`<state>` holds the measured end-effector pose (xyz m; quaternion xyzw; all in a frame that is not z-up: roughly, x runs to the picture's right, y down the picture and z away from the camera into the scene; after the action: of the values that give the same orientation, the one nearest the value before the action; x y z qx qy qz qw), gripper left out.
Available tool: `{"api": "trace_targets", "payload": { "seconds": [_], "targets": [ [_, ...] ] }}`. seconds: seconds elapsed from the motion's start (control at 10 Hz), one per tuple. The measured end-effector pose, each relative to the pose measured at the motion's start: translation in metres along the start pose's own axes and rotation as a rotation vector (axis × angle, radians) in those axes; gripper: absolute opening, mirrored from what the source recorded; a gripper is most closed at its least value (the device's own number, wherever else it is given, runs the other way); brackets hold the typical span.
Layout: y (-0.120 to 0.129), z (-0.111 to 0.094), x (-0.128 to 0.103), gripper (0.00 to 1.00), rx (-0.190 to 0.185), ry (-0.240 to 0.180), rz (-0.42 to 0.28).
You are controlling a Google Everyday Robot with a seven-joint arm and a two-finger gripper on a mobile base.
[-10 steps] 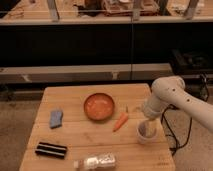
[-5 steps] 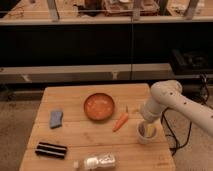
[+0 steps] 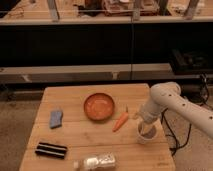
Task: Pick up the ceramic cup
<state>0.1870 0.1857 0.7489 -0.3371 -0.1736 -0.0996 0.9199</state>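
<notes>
The ceramic cup is small, white and round, and stands on the wooden table near its right edge. My gripper hangs from the white arm that comes in from the right. It points down into the cup's mouth, and its tip is hidden by the rim.
An orange bowl sits mid-table. A carrot lies between the bowl and the cup. A blue sponge lies at the left, a dark striped bar at the front left, and a clear plastic bottle at the front edge.
The arm has lowered, bringing the gripper further down into the cup. The objects on the table have not moved.
</notes>
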Motion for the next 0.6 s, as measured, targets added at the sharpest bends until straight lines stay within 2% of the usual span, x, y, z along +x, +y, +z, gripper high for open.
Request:
{"api": "trace_targets", "payload": {
  "seconds": [0.3,0.4,0.6],
  "targets": [
    [-0.001,0.001,0.001,0.1,0.003,-0.002,-0.001],
    [-0.004,-0.005,-0.002,0.04,0.008,0.0,-0.011],
    [-0.01,-0.023,-0.011,0.03,0.016,0.003,-0.026]
  ]
}}
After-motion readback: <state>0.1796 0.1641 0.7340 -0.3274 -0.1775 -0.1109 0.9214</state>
